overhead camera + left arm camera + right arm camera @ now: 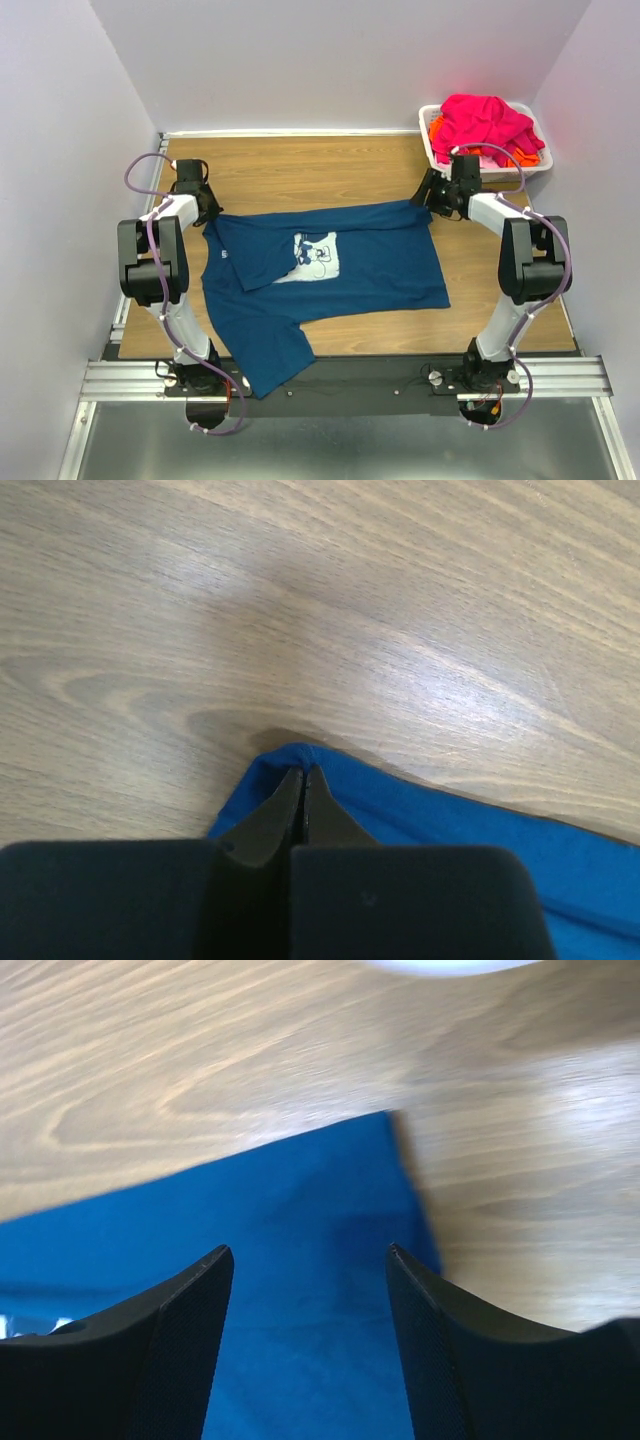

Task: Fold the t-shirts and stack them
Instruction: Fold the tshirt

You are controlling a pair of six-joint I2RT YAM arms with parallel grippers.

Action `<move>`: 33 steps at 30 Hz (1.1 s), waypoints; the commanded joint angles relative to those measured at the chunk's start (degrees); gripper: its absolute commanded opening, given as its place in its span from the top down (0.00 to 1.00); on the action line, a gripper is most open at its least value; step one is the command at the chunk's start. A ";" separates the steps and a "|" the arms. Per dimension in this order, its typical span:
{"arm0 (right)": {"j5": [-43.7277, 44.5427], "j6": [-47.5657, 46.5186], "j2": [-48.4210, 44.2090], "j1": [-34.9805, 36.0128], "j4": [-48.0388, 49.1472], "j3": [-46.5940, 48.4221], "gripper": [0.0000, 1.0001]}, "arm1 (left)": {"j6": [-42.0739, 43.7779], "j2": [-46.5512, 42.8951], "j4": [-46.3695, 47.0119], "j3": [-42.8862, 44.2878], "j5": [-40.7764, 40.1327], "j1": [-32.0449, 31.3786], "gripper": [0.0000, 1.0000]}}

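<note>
The blue shirt point(350, 275) lies spread out on the brown wooden table point(300, 170), between my two arms. It has a pale picture point(318, 255) on its chest. One end of the shirt hangs off the near edge of the table, close to the base of my left arm. The cloth is not flat there; it is bunched and partly folded over itself.

My left gripper point(205, 210) is down at the far left corner of the shirt. In the left wrist view, the fingers of this gripper point(303, 775) are pressed tight together, with no gap between them. The edge of the shirt point(450, 825) curls up around the tips, so I am pinching the cloth there. Bare wood fills the view past that edge.

My right gripper point(437, 195) is at the far right corner of the shirt. In the right wrist view, its two fingers point(310, 1250) stand wide apart. The corner of the shirt point(300, 1190) shows between them and nothing is held. I cannot tell if the fingers touch the cloth or hang just over it.

A white basket point(428, 145) sits at the far right corner of the table, just behind my right gripper. A pink shirt point(485, 120) is heaped in it, and an orange shirt point(526, 157) peeks out from under the pink one.
</note>
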 commanded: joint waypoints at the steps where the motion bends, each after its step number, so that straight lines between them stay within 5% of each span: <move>1: -0.53 1.58 3.30 -2.01 1.63 -0.74 0.32 | 1.63 -1.29 1.05 -0.80 -2.17 0.26 1.00; 14: 2.37 3.16 3.14 -3.59 1.98 -3.90 0.52 | 1.98 -0.59 0.69 -0.62 -3.23 0.35 1.00; 22: -1.94 4.04 0.50 -5.53 2.07 -6.80 0.52 | 1.63 -0.50 0.78 -0.45 -2.61 0.26 0.99; 27: -1.85 3.95 -0.11 -5.62 2.07 -6.89 0.50 | 1.01 -3.75 -0.09 -1.06 -2.96 0.26 0.69; 30: -1.76 4.21 -0.55 -5.62 2.15 -6.36 0.48 | 0.31 -7.52 -0.80 -2.29 -3.22 0.35 0.36; 33: -1.24 4.56 -1.08 -5.62 2.07 -6.36 0.48 | -1.17 -11.92 -0.98 -5.62 -2.88 0.26 0.35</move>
